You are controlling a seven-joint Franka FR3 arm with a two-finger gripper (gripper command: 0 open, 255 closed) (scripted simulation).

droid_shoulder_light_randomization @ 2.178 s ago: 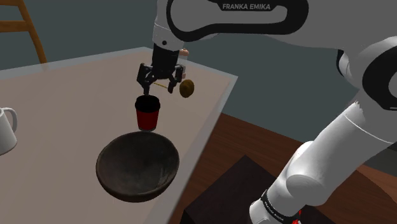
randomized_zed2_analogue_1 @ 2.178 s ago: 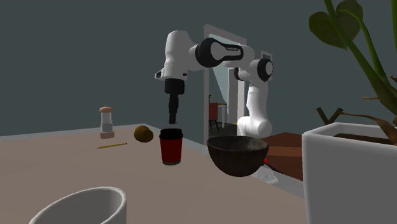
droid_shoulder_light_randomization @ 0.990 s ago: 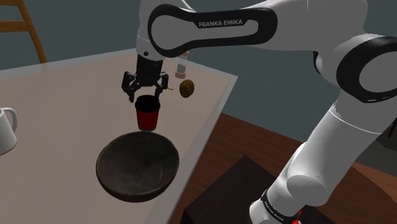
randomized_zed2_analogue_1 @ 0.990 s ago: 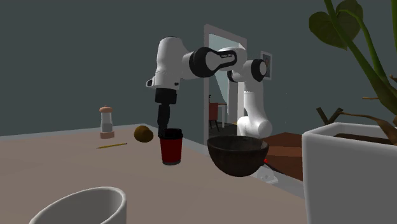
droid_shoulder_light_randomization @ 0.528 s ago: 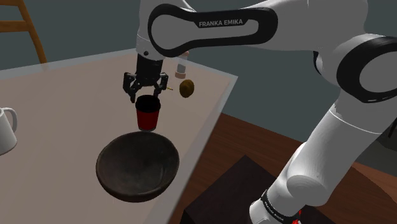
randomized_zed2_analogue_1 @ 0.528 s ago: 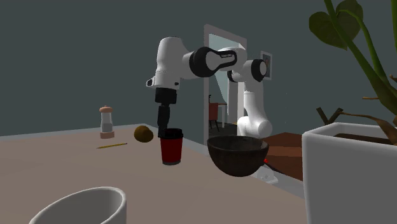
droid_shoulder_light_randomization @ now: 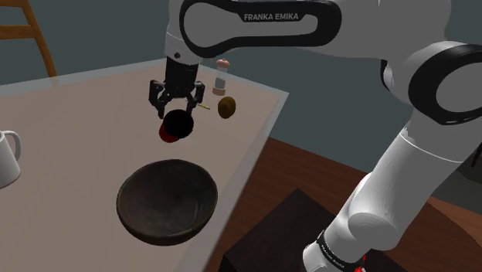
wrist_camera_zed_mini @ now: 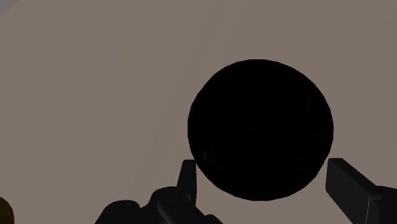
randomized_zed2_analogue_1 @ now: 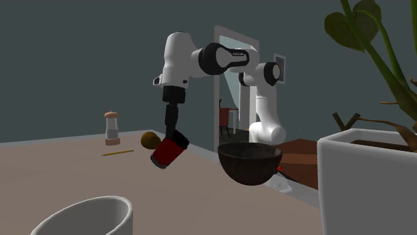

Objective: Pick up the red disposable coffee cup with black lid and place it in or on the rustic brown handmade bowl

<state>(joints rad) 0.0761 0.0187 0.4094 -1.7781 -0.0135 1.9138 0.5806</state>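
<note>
The red cup with its black lid hangs off the table, tilted, with its base swung toward the second exterior view's left. My gripper is shut on it near the lid. In the second exterior view the gripper clasps the cup a little above the tabletop. From the wrist, the round black lid sits between the two fingers of the gripper. The dark brown bowl stands empty at the table's near edge, below the cup in the shoulder view; the bowl is to the cup's right in the second exterior view.
A brown round fruit, a small shaker and a yellow pencil lie beyond the cup. A white mug stands at the shoulder view's left edge. A white planter stands close to the second exterior camera. The table edge runs beside the bowl.
The gripper came down around the cup's lid and closed. The cup, which stood upright on the table, is now lifted clear and tilted.
</note>
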